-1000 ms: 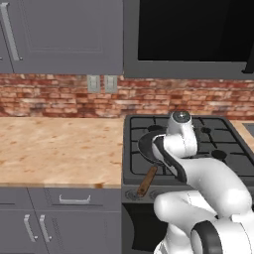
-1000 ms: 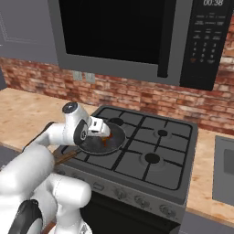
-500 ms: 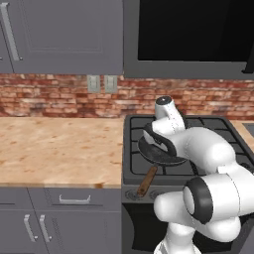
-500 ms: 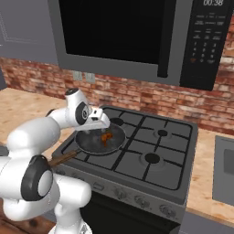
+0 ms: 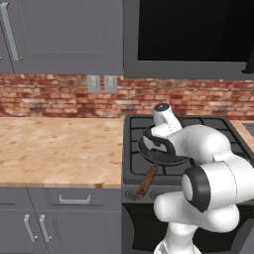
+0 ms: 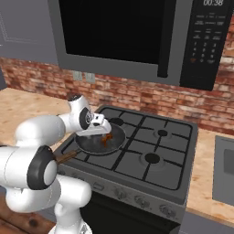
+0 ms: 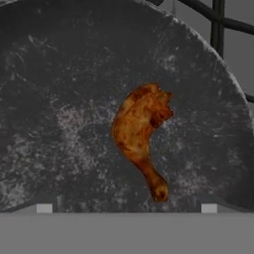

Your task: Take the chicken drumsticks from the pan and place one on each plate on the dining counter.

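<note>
Pan (image 7: pixel 59 124) under us holds one drumstick (image 7: pixel 140 134) that we see, our gripper (image 6: pixel 106 131) poised above with jaws apart, nothing grasped, so plating remains undone.

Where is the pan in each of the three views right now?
Left base view: the pan sits right of and a little below picture centre on the stove's front-left burner, partly behind the arm.
Right base view: the pan sits left of centre, same burner.
Hand view: its dark floor spreads across the picture.
Shared landmark: the drumstick lying in it, also in the right base view.
</note>
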